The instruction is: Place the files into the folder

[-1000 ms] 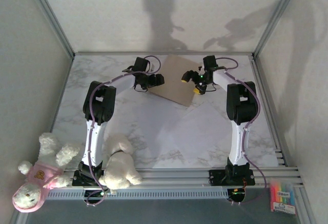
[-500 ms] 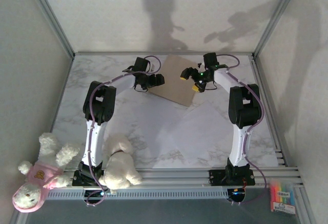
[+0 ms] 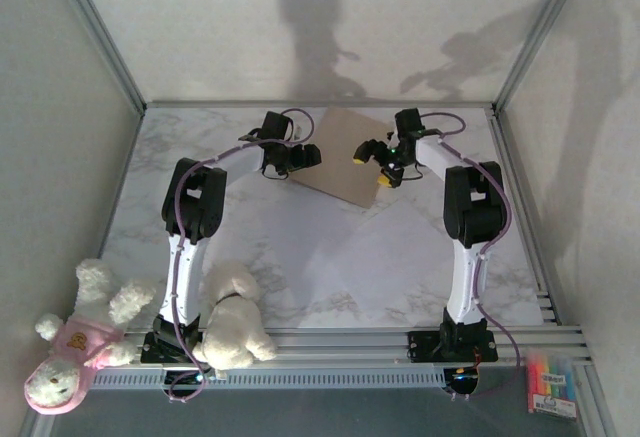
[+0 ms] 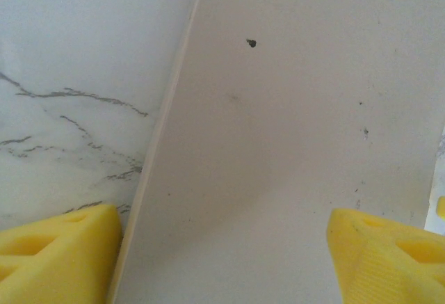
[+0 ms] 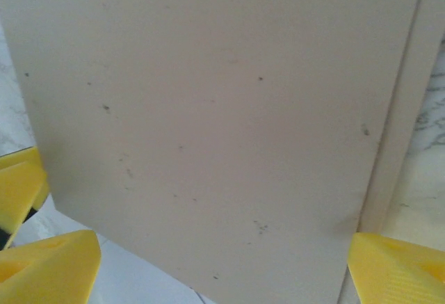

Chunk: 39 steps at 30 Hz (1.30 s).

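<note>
The marble bench [image 3: 150,177] carries all task items. A white sheet, taken to be the files [image 3: 400,257], lies flat on the near-right part of the bench, outside the folder, and is faint against the marble. Its far corner lies just to the right of the folder's near corner. The folder [image 3: 345,152] lies closed and flat at the far middle of the bench, turned at an angle. Over the last second the folder and the sheet have not moved. The left end effector [image 3: 292,157] has held its place at the folder's left edge, released, with its fingers spread either side of that edge and nothing between them. The right end effector [image 3: 372,167] has shifted slightly sideways above the folder's right edge and is also released and empty. Assessment: no filing has been done; both arms seem to be lining up to lift the cover, and none is raised yet. Two plush toys [image 3: 230,327] sit by the left arm's base. A pack of coloured markers [image 3: 552,387] lies at the near right; its label is too small to read. The folder bears only small dark specks, with no writing or brand.
</note>
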### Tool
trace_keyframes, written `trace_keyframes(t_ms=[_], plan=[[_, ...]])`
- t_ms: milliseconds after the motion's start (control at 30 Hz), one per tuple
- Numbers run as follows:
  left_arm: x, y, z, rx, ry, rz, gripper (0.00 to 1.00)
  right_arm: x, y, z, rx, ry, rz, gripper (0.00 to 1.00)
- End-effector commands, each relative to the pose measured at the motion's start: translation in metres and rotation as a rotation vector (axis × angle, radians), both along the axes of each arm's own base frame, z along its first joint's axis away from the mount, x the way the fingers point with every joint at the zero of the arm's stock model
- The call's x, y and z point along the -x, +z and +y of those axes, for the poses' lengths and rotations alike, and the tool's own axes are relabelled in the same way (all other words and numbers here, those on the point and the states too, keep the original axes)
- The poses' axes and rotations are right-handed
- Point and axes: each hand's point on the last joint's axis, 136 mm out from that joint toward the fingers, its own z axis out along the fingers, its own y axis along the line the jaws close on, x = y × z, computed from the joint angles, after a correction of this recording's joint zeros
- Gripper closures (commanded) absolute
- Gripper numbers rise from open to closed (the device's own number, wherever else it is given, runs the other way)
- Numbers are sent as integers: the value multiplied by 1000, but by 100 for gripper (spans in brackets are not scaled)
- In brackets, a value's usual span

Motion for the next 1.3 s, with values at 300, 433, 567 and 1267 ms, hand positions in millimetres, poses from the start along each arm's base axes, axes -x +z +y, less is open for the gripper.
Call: trace_keyframes(t_ms=[300,433,567,1267], plan=[[1,3,0,-6,10,11,22,8,-22,-4,9,-12,52,8],[1,3,-1,-2,8,11,22,7,-23,1,-11,-3,40,8],[1,4,-2,6,5,14,22,4,-15,7,-61,10,1,8],[4,4,-5,15,-4,26,23,-6,37,27,-205,75,-170,7]])
